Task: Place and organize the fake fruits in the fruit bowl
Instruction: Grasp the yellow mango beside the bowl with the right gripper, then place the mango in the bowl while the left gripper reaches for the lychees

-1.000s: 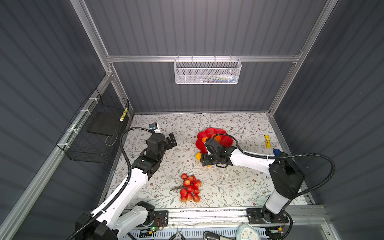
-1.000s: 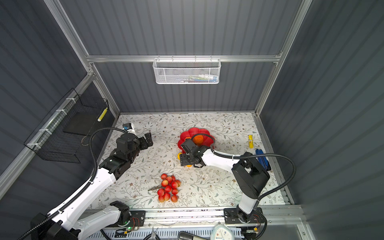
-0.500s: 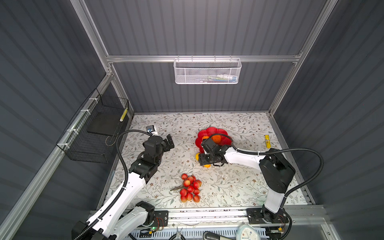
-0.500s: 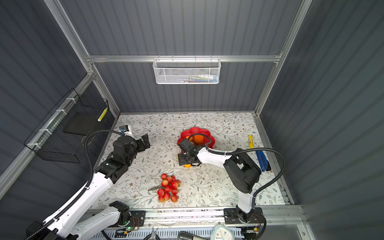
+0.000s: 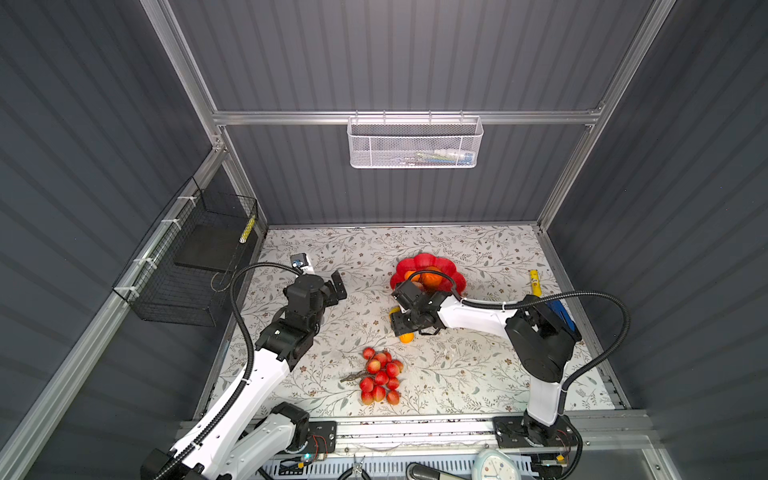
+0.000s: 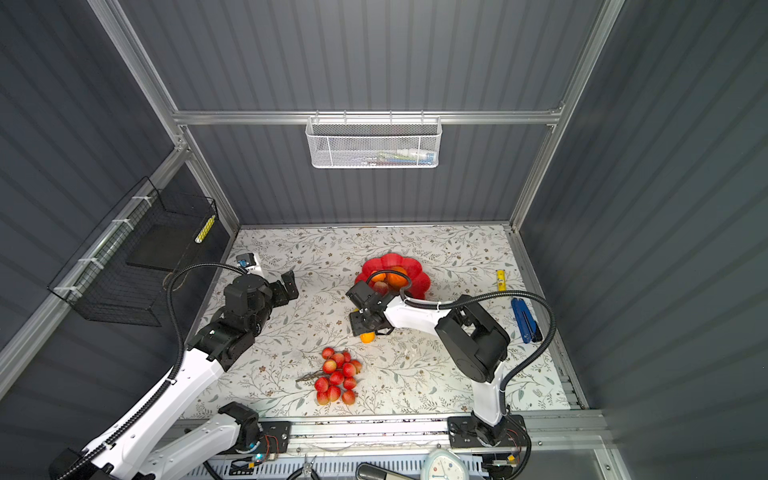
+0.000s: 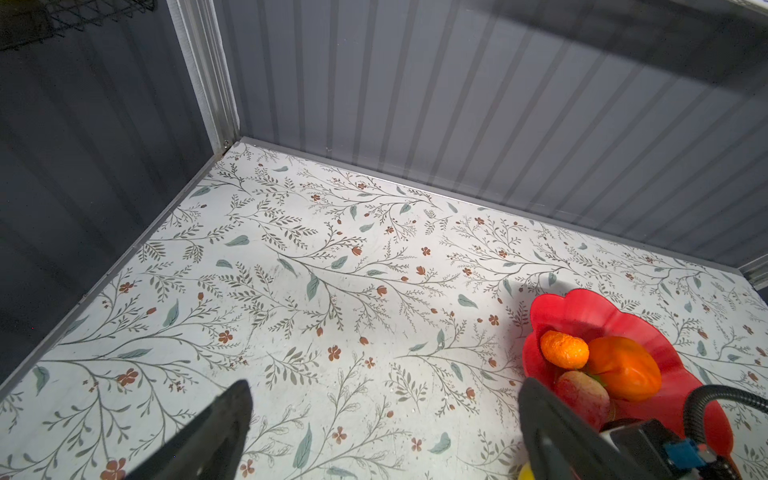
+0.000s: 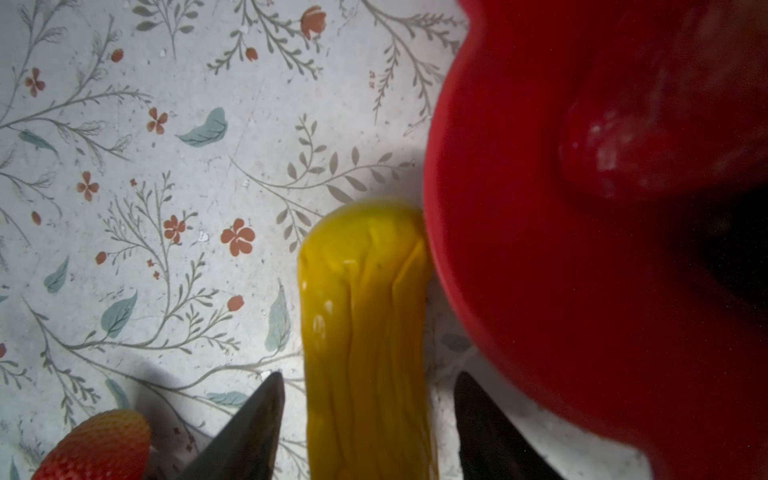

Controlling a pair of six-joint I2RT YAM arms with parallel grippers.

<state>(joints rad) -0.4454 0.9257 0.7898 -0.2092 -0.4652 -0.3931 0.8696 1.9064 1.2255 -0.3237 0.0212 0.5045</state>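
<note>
Grey ribbed walls, floral tabletop, white mesh basket, black wire basket.

2 high, near-identical overhead views; 2 close wrist views, fruit bowl in both.

No legible text, brand or number in any view. The dial at the front edge is cut off and too small to read in both top views. The yellow tube on the table's right side, the yellow strip in the black basket and the items in the white basket may carry print, but it is too small to make out.
</note>
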